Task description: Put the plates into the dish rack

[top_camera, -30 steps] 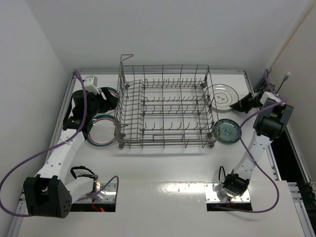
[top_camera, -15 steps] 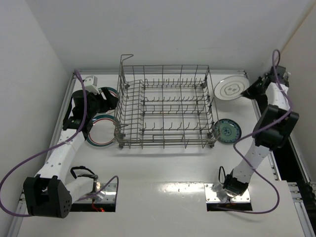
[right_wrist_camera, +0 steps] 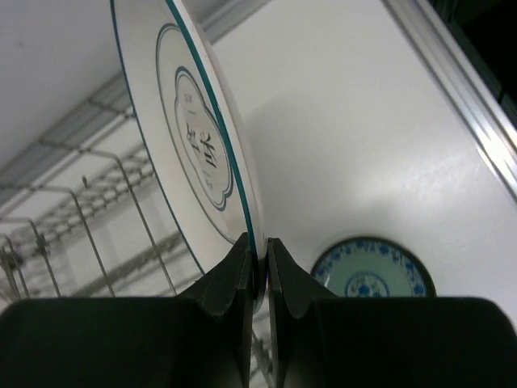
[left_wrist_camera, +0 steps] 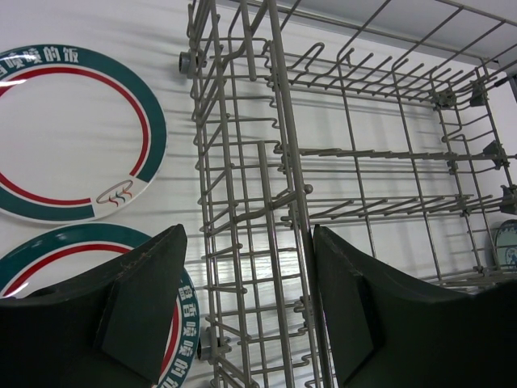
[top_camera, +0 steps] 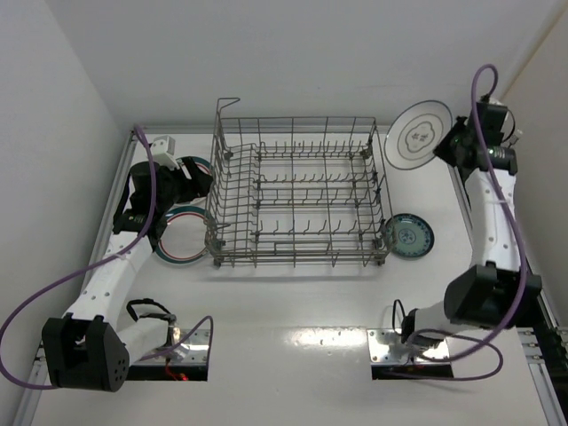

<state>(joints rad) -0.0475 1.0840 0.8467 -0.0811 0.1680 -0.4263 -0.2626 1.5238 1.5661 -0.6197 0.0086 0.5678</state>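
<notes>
My right gripper (top_camera: 446, 146) (right_wrist_camera: 258, 257) is shut on the rim of the white ringed plate (top_camera: 417, 134) (right_wrist_camera: 190, 137) and holds it lifted and tilted on edge, above the table just right of the dish rack (top_camera: 297, 191) (right_wrist_camera: 73, 218). The small teal-blue patterned plate (top_camera: 410, 236) (right_wrist_camera: 373, 268) lies flat on the table below it. My left gripper (top_camera: 197, 175) (left_wrist_camera: 246, 307) is open beside the rack's left wall (left_wrist_camera: 266, 202). Two white plates with green-and-red banded rims (top_camera: 182, 235) (left_wrist_camera: 69, 133) lie flat left of the rack, one partly under the left arm.
The white table (top_camera: 293, 302) has metal rails along its sides (top_camera: 470, 231). White walls close in at left, back and right. The rack's raised corner handle (top_camera: 228, 105) stands at its back left. Cables trail from both arms.
My right gripper has lifted the white ringed plate off the table, raising it up and tilting it onto its edge. The left arm has not moved.
</notes>
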